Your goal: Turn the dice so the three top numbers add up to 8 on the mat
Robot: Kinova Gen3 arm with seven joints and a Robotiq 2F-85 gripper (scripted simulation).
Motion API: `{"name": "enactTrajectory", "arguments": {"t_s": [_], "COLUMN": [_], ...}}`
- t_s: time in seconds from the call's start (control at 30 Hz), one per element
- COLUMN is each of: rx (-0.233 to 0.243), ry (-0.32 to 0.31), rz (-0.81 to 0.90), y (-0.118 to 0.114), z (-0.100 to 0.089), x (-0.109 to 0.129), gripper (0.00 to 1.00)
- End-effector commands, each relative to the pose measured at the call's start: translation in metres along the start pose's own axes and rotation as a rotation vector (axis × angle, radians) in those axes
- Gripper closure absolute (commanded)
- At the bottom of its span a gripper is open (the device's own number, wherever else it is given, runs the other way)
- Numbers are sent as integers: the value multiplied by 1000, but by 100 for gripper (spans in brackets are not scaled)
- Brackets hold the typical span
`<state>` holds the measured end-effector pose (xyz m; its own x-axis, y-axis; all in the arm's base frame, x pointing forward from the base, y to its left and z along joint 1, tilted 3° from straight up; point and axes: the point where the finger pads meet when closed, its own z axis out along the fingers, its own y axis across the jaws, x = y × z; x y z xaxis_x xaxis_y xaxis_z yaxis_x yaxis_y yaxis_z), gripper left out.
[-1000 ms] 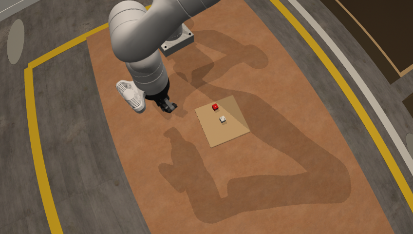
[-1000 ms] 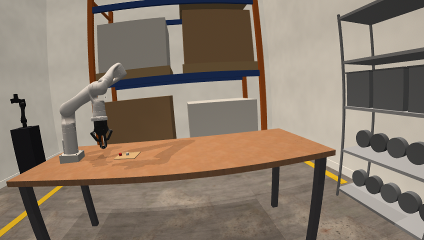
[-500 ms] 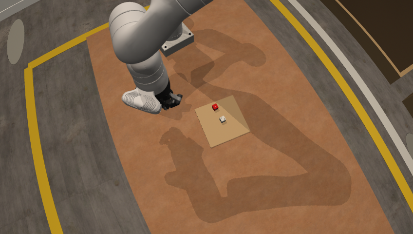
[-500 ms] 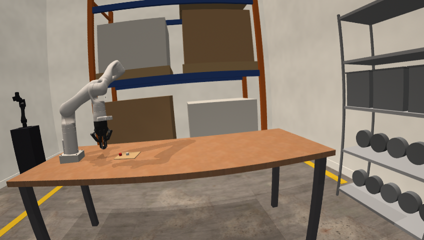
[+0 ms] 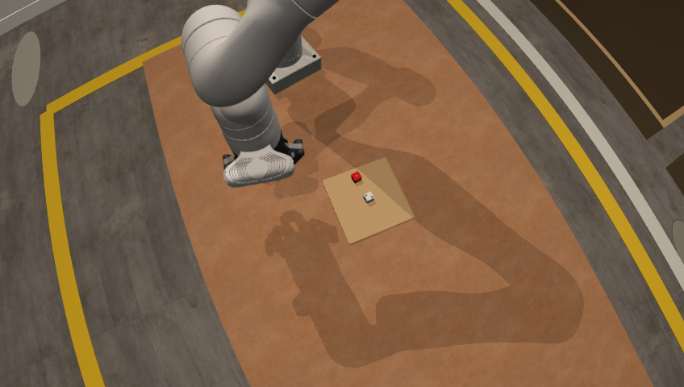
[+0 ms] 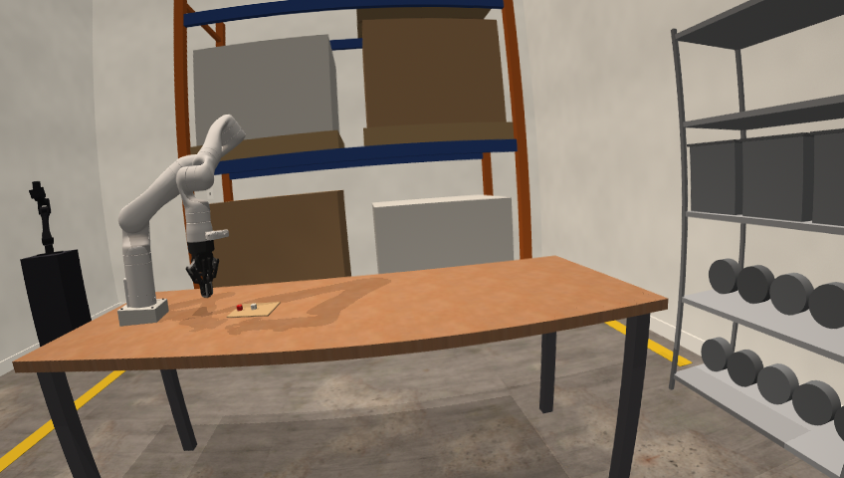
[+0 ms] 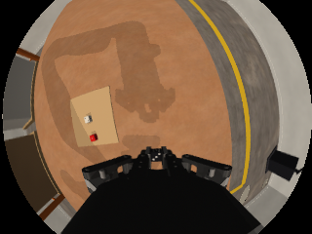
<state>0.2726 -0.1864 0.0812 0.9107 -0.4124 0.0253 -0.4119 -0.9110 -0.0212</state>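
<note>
A tan mat (image 5: 369, 203) lies flat on the table. A red die (image 5: 356, 176) and a white die (image 5: 369, 197) sit on it, the red one nearer the arm's base. Only these two dice show on the mat. My gripper (image 6: 205, 289) hangs above the table, to the left of the mat and off it. In the wrist view the gripper (image 7: 155, 154) is shut on a small dark thing with pale specks, which looks like the third die. The arm's wrist hides it in the overhead view. The mat (image 7: 94, 117) lies to the left in the wrist view.
The arm's base plate (image 5: 294, 67) stands at one short end of the table. The table's left edge (image 5: 192, 239) runs close to the gripper. Shelves with boxes stand behind the table (image 6: 355, 147).
</note>
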Motion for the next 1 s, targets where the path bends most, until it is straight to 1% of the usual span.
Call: {"name": "enactTrajectory", "arguments": {"t_s": [0.0, 0.33, 0.4, 0.6, 0.8, 0.9, 0.97], "rx": [7, 3, 3, -1, -5, -6, -6], "ry": [10, 16, 16, 20, 23, 25, 25], "rz": [-77, -417, -417, -582, -710, -760, -760], "y": [-2, -4, -4, -5, -6, -6, -6], "z": [-2, -1, -1, -1, -1, -2, -2], "x": [2, 4, 4, 6, 7, 8, 8], "gripper": [89, 89, 89, 89, 89, 89, 89]}}
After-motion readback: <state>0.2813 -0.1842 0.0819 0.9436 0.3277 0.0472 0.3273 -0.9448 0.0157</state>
